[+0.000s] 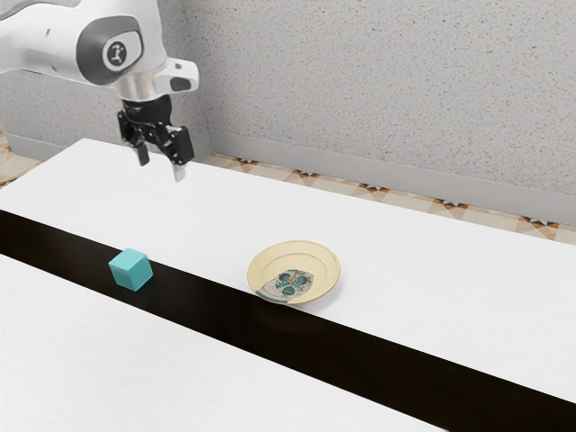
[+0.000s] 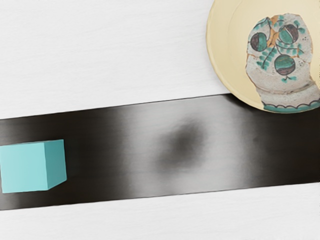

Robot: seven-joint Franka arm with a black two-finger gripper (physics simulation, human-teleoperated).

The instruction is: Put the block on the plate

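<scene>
High above the table, near its far edge, my gripper stands open in the exterior view, its two fingers apart with nothing between them. The turquoise block rests on the dark strip, well below the hand and touching nothing else. Near the exterior view's middle lies the cream plate, with a painted patch of green and dark shapes. From the wrist view, the block and the plate are both visible, separated by a stretch of the dark strip.
A glossy dark strip crosses the white table lengthwise, and the plate's near rim reaches over its edge. Behind the table stands a speckled grey wall above a patterned tile floor.
</scene>
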